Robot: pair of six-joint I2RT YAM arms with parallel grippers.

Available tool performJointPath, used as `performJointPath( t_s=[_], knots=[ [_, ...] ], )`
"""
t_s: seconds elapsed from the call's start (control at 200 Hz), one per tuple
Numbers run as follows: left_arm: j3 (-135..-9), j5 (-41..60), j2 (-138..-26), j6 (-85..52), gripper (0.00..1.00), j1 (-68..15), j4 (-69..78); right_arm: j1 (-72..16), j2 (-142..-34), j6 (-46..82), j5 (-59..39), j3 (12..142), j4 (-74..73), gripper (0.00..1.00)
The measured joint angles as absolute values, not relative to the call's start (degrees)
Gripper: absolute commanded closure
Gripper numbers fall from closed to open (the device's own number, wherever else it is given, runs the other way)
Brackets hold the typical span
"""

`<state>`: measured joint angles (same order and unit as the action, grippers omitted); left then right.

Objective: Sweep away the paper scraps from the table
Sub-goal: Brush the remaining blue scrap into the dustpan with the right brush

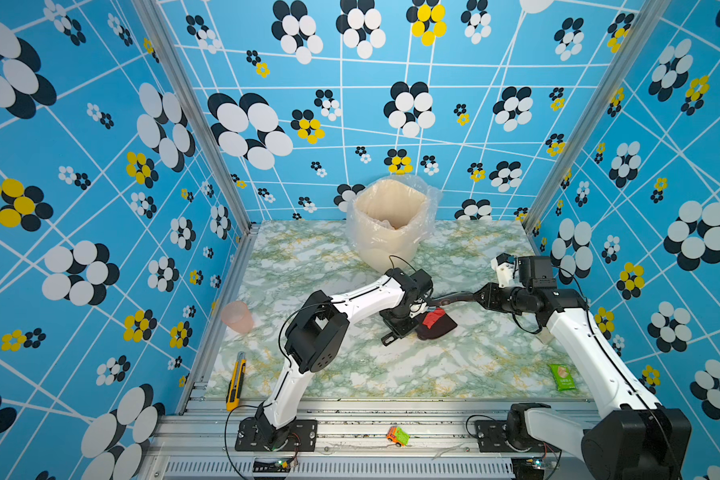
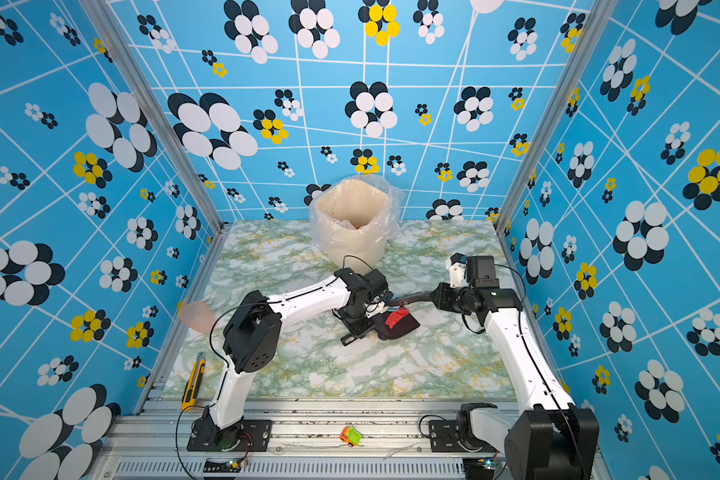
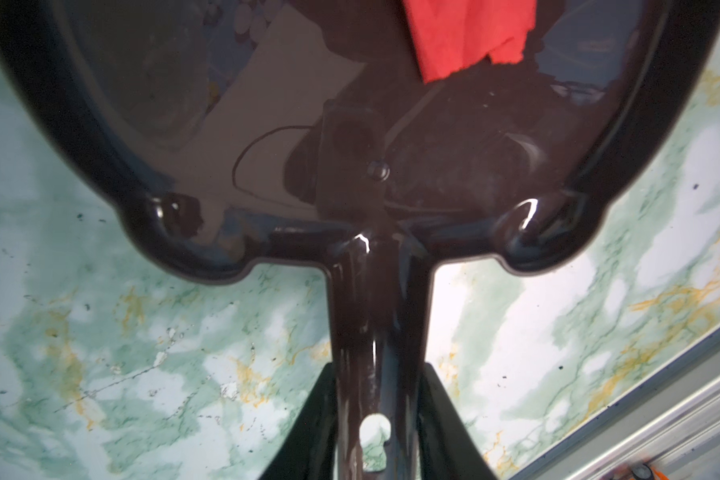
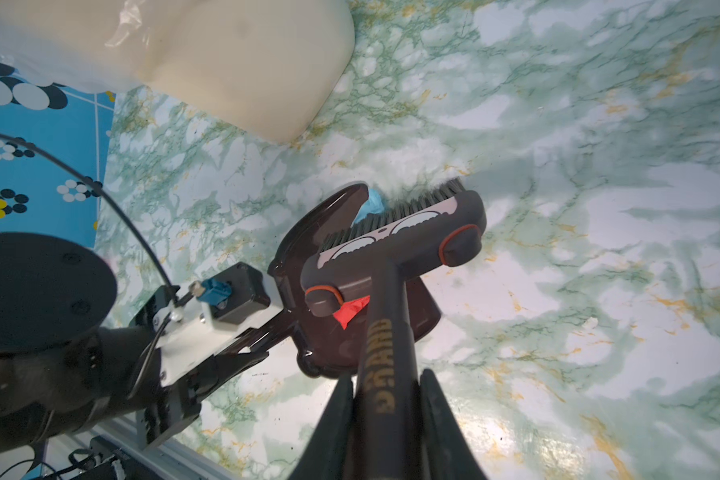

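Observation:
A dark brown dustpan [image 1: 443, 329] [image 3: 267, 124] rests on the marbled table [image 1: 391, 374], right of centre. My left gripper [image 1: 410, 328] [image 3: 377, 374] is shut on its handle. One red paper scrap [image 1: 433, 319] [image 3: 466, 37] [image 4: 350, 309] lies inside the pan. My right gripper [image 1: 476, 297] [image 4: 385, 386] is shut on the handle of a dark brown brush [image 4: 404, 241]. The brush head sits over the pan's mouth. A light blue paper scrap [image 4: 371, 205] is wedged between the bristles and the pan's rim. In both top views my left wrist hides part of the brush head.
A cream bin [image 1: 389, 224] lined with a clear bag stands at the back centre. A pink cup [image 1: 237, 316] and a yellow utility knife [image 1: 236, 380] lie along the left edge. A green snack packet [image 1: 562, 376] is front right. A toy car [image 1: 397, 435] sits on the front rail.

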<state>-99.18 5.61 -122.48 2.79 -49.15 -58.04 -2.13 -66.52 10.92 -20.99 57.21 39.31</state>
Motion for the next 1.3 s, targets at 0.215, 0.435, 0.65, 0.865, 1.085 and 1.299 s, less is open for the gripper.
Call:
performJointPath(
  t_s=[0.215,0.435,0.65,0.865,1.085,1.299],
  knots=[
    [-97.7,6.2,-122.5,2.1,1.00,-48.8,-54.8,-2.1,-62.3,12.6,-18.0,57.3,40.9,1.00],
    [-94.0,5.9,-121.2,1.2,1.00,-48.8,-50.0,-1.3,-61.3,16.1,-11.4,59.7,40.0,1.00],
    [-93.9,5.7,-120.9,0.5,1.00,-48.4,-50.5,0.8,-61.4,18.5,-6.3,61.2,36.6,1.00],
    [-94.1,6.1,-120.7,0.6,1.00,-48.4,-54.3,0.8,-67.0,19.2,-5.2,61.2,30.3,1.00],
    [-94.3,7.3,-120.2,0.8,1.00,-48.4,-57.8,0.8,-73.4,19.1,-5.5,60.5,23.0,1.00],
    [-94.7,7.7,-120.2,0.9,1.00,-48.3,-58.8,-0.4,-78.4,17.8,-6.5,60.5,20.3,1.00]
  ],
)
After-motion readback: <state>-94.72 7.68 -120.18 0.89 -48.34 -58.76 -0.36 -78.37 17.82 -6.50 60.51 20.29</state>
